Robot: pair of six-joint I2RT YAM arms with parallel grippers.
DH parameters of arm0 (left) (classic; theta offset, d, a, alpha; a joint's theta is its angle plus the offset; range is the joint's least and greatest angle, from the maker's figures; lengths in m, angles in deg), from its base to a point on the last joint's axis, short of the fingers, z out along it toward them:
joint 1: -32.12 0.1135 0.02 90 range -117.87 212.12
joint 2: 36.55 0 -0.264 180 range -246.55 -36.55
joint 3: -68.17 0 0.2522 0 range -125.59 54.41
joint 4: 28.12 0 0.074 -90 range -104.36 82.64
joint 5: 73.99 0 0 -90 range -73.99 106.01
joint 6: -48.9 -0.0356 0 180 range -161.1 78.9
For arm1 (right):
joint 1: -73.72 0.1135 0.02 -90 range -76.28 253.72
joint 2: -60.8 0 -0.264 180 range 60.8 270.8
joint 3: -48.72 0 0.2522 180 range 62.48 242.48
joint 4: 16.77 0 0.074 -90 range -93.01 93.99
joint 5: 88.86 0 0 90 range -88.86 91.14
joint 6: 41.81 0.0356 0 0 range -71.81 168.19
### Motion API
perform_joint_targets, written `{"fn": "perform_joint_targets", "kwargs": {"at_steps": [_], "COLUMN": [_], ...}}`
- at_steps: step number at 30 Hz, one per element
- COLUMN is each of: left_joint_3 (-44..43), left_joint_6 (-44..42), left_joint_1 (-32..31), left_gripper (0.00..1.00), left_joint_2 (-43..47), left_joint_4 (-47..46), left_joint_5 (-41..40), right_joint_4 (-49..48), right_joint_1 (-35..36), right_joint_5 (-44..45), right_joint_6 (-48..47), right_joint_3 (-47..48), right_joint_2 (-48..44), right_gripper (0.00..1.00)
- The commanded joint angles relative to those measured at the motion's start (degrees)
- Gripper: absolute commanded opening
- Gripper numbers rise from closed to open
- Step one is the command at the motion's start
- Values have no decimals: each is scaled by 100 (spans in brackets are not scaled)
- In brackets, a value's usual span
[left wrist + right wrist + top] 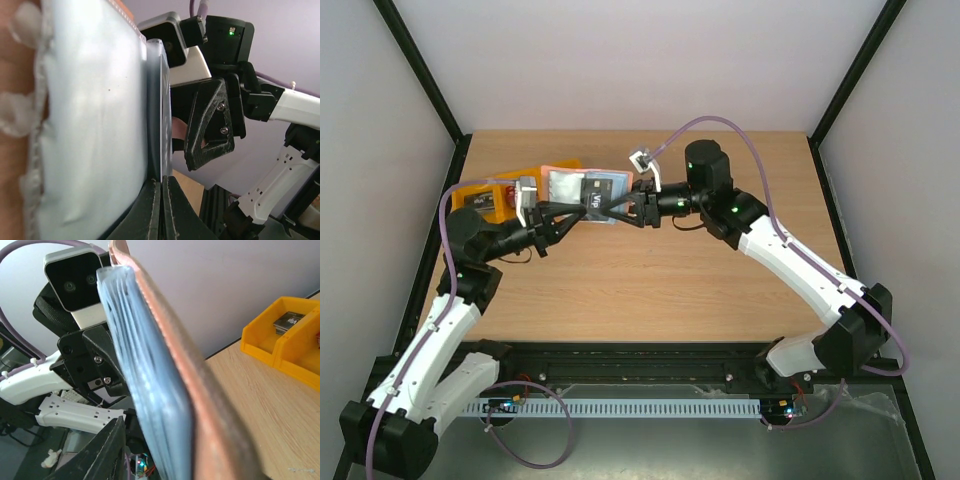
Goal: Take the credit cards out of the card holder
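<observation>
Card holder (565, 187): raised off counter (650, 290), slightly left of centre, spread open, tilted. Pale blue-grey face toward overhead view, pinkish-brown rim at right end. From right wrist seen edge-on: tan-brown outside, blue-grey leaves stacked against it.
Credit card (599, 198): dark grey, white "VIP" lettering, over holder's right half. Lower edge pinched tight in left gripper (160, 200); whether still in pocket unclear.
Second dark card (290, 321): flat in yellow tray (260, 340) compartment, well apart from holder.
</observation>
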Motion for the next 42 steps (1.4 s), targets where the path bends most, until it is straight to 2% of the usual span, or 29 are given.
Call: {"fn": "perform_joint_targets", "kwargs": {"at_steps": [1, 5, 7, 9, 11, 13, 19, 25, 30, 34, 40, 42], "left_joint_3": [46, 42, 45, 35, -9, -26, 69, 24, -1, -11, -55, -55], "left_joint_6": [337, 336, 340, 326, 331, 475, 837, 700, 578, 491, 438, 436], "left_joint_1": [43, 45, 59, 71, 116, 209, 299, 221, 168, -2, -80, -92], "left_gripper": [2, 2, 2, 2, 11, 14, 18, 17, 2, 9, 9, 7], "left_joint_2": [-36, -48, -31, -24, -18, -37, -169, -338, -340, -387, -449, -454], "left_joint_4": [-590, -579, -574, -568, -452, -430, -610, -522, -386, -516, -534, -549], "left_joint_5": [-68, -26, 31, 81, 12, -74, -71, -49, -92, 46, 134, 158], "right_joint_4": [-321, -250, -181, -65, 139, 418, 501, -5, -127, -284, -379, -385], "right_joint_1": [39, 35, 0, -35, -46, -48, -46, -47, -46, -46, -46, -46], "right_joint_5": [-198, -278, -292, -347, -435, -513, -620, -724, -850, -990, -1000, -1007], "right_joint_6": [151, 85, 39, -21, -151, -307, -296, 58, 108, 185, 170, 175], "right_joint_3": [-33, 78, 107, 152, 267, 410, 498, 374, 381, 366, 381, 388], "right_joint_2": [-114, -48, -55, -48, -14, 21, 69, 81, 85, 121, 147, 168], "right_gripper": [30, 7, 2, 2, 2, 2, 2, 2, 2, 2, 2, 2]}}
